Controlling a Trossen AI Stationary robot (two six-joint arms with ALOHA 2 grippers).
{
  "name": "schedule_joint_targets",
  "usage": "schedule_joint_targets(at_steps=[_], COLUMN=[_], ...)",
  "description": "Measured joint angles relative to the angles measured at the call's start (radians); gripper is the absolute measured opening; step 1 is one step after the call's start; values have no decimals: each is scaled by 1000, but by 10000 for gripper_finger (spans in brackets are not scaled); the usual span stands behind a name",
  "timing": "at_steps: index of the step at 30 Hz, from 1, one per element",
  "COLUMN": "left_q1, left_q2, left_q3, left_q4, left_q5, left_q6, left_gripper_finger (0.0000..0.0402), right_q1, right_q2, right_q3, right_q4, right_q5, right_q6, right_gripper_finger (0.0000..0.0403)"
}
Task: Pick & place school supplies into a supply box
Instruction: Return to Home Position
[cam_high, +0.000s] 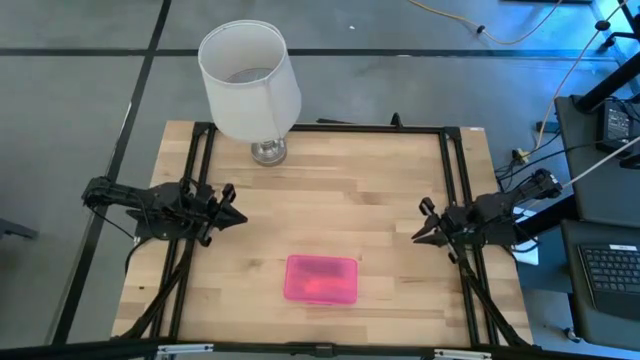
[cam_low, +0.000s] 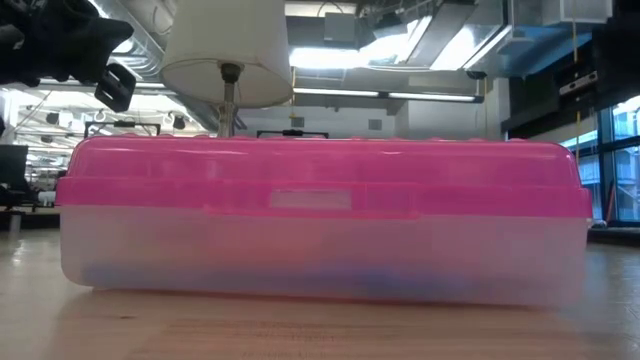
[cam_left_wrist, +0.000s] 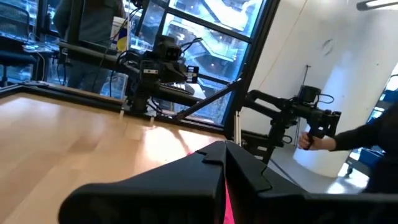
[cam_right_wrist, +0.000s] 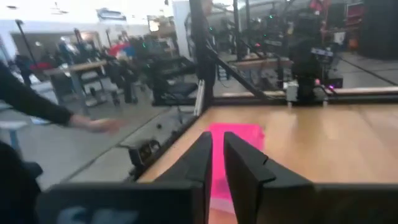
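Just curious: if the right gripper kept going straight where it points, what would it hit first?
Probably the closed pink-lidded clear plastic box; the right gripper aims across the wooden table toward its near corner, though it may pass above.

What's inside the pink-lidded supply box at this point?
The supply box is shut. Through its translucent base only blurry bluish smudges show; which supplies they are cannot be told.

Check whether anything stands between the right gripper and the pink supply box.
Nothing visible does. The right gripper hangs at the right edge of the table, and only bare wood lies between it and the closed supply box. The lamp stands far behind.
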Motion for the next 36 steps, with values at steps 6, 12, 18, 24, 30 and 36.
schedule_joint_targets(at_steps=[6,12,18,24,30,36], left_q1=[0,0,0,0,0,0], left_q2=[0,0,0,1,1,1], left_q3=[0,0,0,0,0,0], left_q4=[0,0,0,0,0,0], left_q5=[0,0,0,0,0,0], left_q6=[0,0,0,0,0,0], left_gripper_finger=[3,3,3,3,3,3], right_q1=[0,0,0,0,0,0], right_q2=[0,0,0,0,0,0], right_q3=[0,0,0,0,0,0], right_q4=[-12,-11,-11,-11,-11,-11], right_q5=[7,7,7,8,8,8], right_q6=[47,61,60,60,60,61], right_gripper_finger=[46,46,46,46,46,46])
